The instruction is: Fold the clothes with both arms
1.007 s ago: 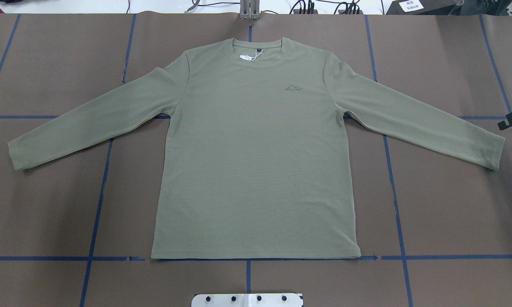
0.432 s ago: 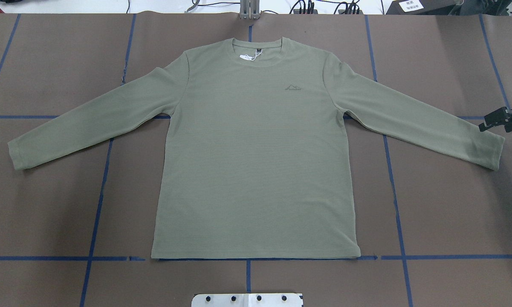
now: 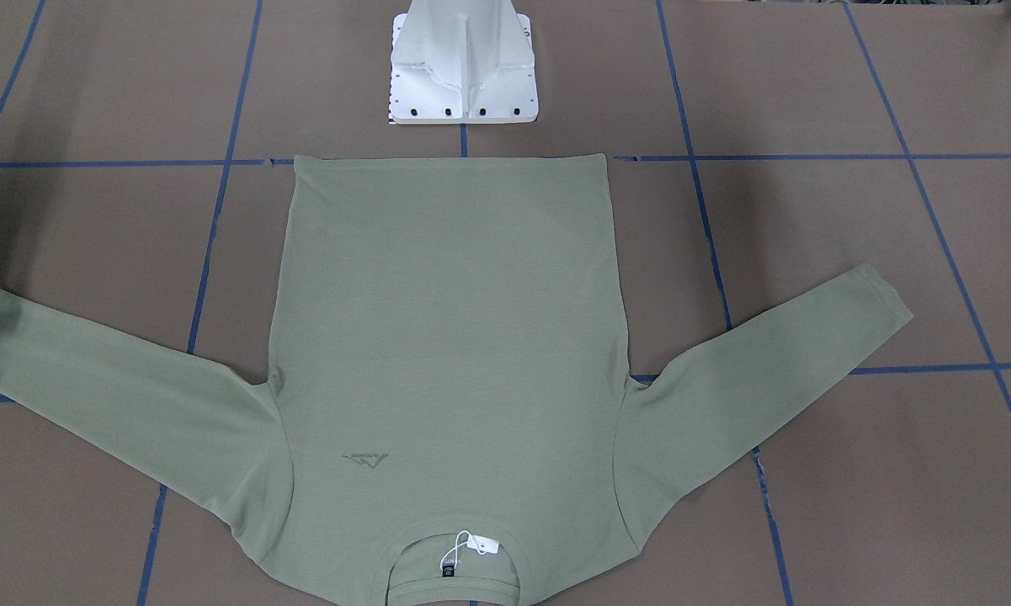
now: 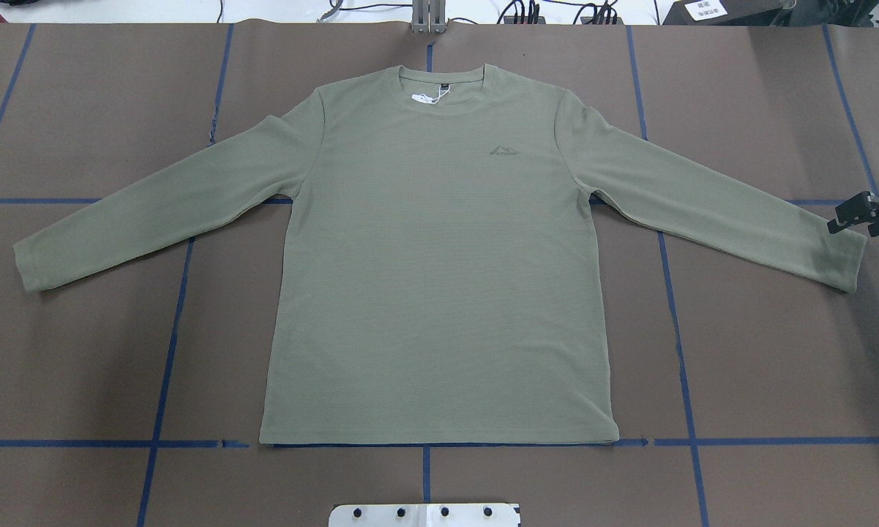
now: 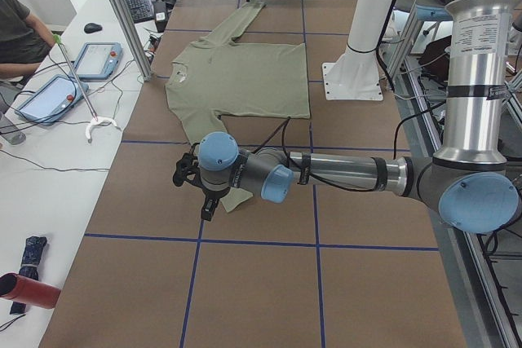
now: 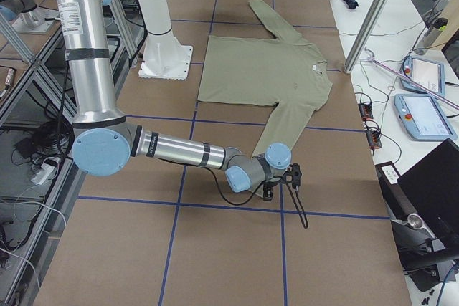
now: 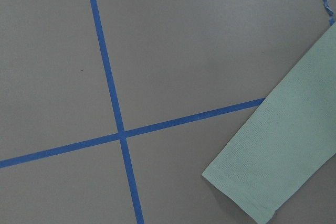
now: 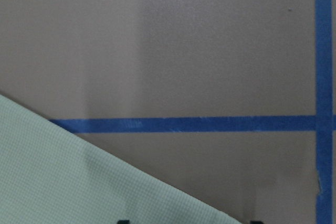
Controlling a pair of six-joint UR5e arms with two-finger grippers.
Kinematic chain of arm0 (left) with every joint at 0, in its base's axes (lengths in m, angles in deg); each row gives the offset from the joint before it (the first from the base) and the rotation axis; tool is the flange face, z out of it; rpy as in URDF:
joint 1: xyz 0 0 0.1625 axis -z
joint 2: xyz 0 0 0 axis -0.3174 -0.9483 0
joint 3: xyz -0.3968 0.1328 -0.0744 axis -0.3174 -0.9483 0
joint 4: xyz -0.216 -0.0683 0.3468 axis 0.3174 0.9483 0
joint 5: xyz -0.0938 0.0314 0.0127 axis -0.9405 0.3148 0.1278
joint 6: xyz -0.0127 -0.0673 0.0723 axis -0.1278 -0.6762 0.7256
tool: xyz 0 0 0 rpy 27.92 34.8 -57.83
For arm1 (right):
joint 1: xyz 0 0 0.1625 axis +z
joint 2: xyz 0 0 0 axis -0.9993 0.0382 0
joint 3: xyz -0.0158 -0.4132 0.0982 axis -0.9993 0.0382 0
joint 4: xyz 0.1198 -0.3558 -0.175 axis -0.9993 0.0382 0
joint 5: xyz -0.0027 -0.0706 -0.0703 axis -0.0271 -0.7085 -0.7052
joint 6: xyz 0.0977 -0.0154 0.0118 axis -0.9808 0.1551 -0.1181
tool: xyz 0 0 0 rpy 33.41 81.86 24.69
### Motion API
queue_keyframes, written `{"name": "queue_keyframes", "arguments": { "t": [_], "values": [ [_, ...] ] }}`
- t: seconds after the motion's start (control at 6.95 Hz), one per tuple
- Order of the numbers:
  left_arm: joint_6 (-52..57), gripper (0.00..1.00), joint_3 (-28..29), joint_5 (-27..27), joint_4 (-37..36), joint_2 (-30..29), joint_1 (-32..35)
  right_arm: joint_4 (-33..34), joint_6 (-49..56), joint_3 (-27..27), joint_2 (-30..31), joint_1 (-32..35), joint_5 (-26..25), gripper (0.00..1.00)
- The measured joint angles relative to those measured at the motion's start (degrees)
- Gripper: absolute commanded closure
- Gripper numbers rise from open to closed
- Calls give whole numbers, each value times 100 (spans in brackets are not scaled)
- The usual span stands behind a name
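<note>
Olive shirt [image 4: 439, 278] flat; right tool [image 4: 845, 214] cut off at edge, state unclear.

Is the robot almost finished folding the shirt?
Not yet. Nothing is folded: the shirt lies flat with both sleeves spread. The right gripper hovers open by one cuff, and the left gripper is near the other cuff. Every fold is left to do.

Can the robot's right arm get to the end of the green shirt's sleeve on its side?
Probably yes. The right gripper hovers right at the sleeve cuff of the shirt, and that cuff lies flat and bare on the table, with nothing between them.
</note>
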Motion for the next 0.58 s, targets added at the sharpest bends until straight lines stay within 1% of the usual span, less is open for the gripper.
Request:
{"name": "queue_keyframes", "arguments": {
  "t": [0.14, 0.29, 0.43, 0.58],
  "values": [
    [-2, 0, 0, -42, 0, -2, 0, 1, -7, 75, 5, -3, -8, 26],
    [-2, 0, 6, -62, -2, -13, 0, 1, -11, 123, 10, -5, -8, 45],
    [-3, 0, 14, -69, -6, -29, 0, 1, -56, 141, 15, -5, -4, 85],
    [-3, 0, 22, -72, -8, -40, 0, -1, -171, 132, 19, -5, 7, 100]
  ]
}}
